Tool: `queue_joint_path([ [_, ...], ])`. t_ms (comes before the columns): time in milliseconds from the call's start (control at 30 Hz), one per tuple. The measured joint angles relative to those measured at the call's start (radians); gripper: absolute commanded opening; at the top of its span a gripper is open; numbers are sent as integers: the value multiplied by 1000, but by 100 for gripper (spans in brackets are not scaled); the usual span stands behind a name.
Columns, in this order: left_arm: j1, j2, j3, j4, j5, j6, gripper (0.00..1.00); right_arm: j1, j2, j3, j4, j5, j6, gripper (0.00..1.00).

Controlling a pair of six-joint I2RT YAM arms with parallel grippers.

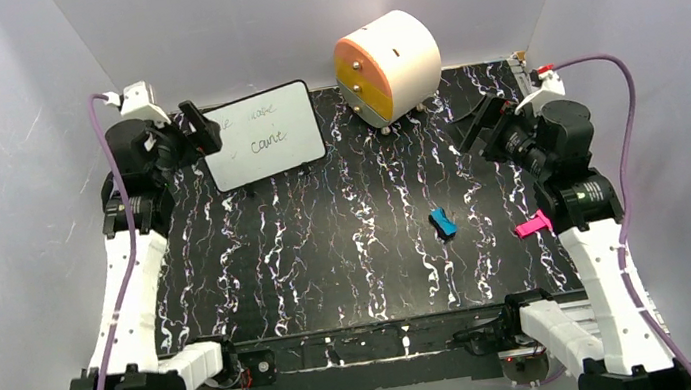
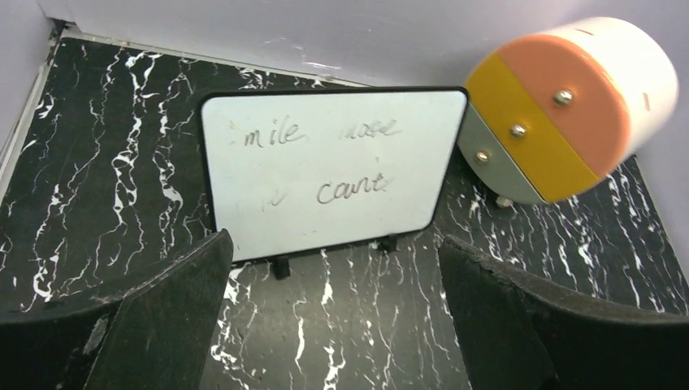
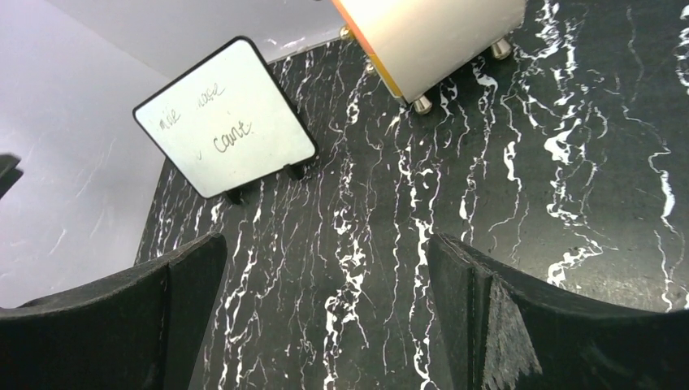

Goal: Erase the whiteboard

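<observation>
Whiteboard: small white rectangle, thin black frame, rounded corners, standing on two small black feet and leaning slightly back, face toward the arms. Position: far left part of the black marbled worktop, long side horizontal. Surface not clean: dark handwriting reads "mile" plus a fainter smudged word on the top line, "count" below it.

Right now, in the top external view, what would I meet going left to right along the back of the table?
Left gripper, open → whiteboard, handwriting on it → round cream-and-orange drawer unit → right gripper, open.
</observation>
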Motion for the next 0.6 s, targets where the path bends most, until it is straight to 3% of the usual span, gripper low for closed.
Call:
queue_joint_path([
  [233, 112, 152, 0, 141, 111, -40, 97, 0, 50, -26, 24, -91, -36, 95],
  [600, 370, 452, -58, 515, 529, -208, 88, 0, 50, -58, 41, -146, -51, 95],
])
